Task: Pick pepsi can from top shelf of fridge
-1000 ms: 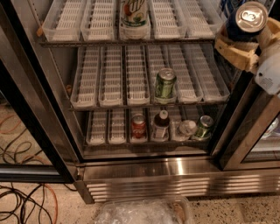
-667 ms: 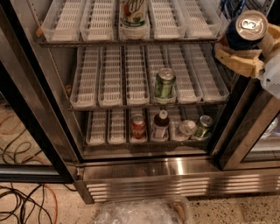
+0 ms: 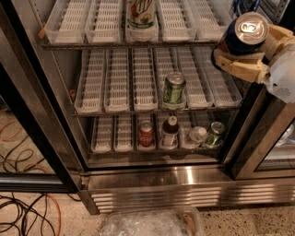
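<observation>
The blue pepsi can [image 3: 244, 36] with its silver lid is held in my gripper [image 3: 246, 53] at the upper right, in front of the open fridge [image 3: 166, 182] and clear of its racks. Cream-coloured fingers [image 3: 239, 67] wrap around the can's body, shut on it. The top shelf [image 3: 110, 20] with white slotted lane trays runs along the top of the view; a white-and-green labelled can [image 3: 142, 14] stands in its middle lane.
A green can [image 3: 174, 88] stands on the middle rack. The bottom rack holds a small red can [image 3: 146, 133], a dark bottle [image 3: 169, 131], a clear bottle [image 3: 196, 136] and another green can [image 3: 214, 133]. Cables [image 3: 23, 212] lie on the floor left; a plastic bag [image 3: 147, 223] sits below.
The gripper with the pepsi can has shifted slightly left, and the can now leans more to the left. The shelf contents have not moved.
</observation>
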